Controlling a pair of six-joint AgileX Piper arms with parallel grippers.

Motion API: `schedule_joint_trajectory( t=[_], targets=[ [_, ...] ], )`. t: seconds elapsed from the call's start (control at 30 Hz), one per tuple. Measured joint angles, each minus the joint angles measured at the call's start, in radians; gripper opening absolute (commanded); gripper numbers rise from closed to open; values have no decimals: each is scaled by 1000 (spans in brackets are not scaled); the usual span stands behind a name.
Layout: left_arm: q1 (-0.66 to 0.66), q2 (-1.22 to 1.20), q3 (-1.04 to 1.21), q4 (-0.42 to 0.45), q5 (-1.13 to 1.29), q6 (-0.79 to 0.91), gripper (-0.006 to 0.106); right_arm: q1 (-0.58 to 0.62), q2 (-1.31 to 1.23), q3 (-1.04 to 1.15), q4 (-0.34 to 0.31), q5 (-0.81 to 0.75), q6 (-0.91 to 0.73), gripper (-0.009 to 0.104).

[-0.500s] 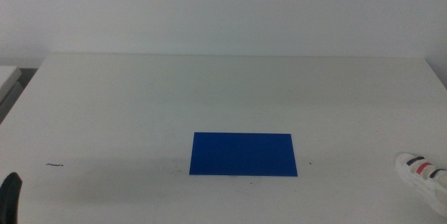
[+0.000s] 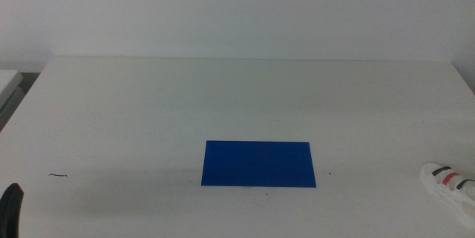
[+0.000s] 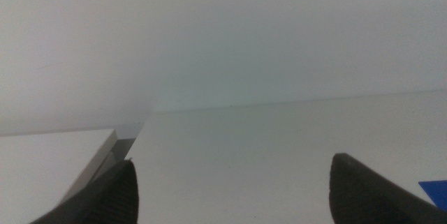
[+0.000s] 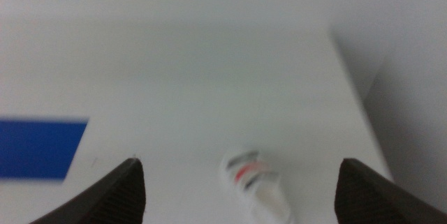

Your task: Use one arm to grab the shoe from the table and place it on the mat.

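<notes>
The right gripper has its jaws wide apart above the shoe so it can grab it for the mat, while the left gripper waits wide apart too.

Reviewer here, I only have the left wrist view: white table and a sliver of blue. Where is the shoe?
Observer: The shoe lies on the table, at its right edge in the middle view, apart from the mat.
Operator: Which gripper faces it?
Observer: The right gripper; its jaws stand open with the shoe between them, farther off.
Operator: And my left gripper?
Observer: The left gripper is open, at the middle view's bottom left corner.
</notes>
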Motion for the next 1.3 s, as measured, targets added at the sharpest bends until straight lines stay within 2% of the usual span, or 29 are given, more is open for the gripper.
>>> schedule_joint_trajectory(
  t=[0.07,0.3,0.47,0.57,0.8,0.97,1.17,1.23,1.3],
  targets=[
    [0,0,0,0,0,0,94,0,110,-107,25,115,-3,79],
    [0,0,0,0,0,0,94,0,518,-386,24,490,-175,79],
    [0,0,0,0,0,0,94,-17,770,-475,27,561,-472,79],
    [0,0,0,0,0,0,94,-46,890,-487,37,566,-556,79],
    [0,0,0,0,0,0,94,-59,1083,-487,56,539,-579,79],
    [0,0,0,0,0,0,94,-59,1167,-489,-22,367,-550,79],
    [0,0,0,0,0,0,94,-59,1271,-487,-49,233,-520,79],
    [0,0,0,0,0,0,94,-59,1299,-467,-49,186,-511,76],
    [0,0,0,0,0,0,94,-59,1328,-445,-49,156,-506,65]
  ],
)
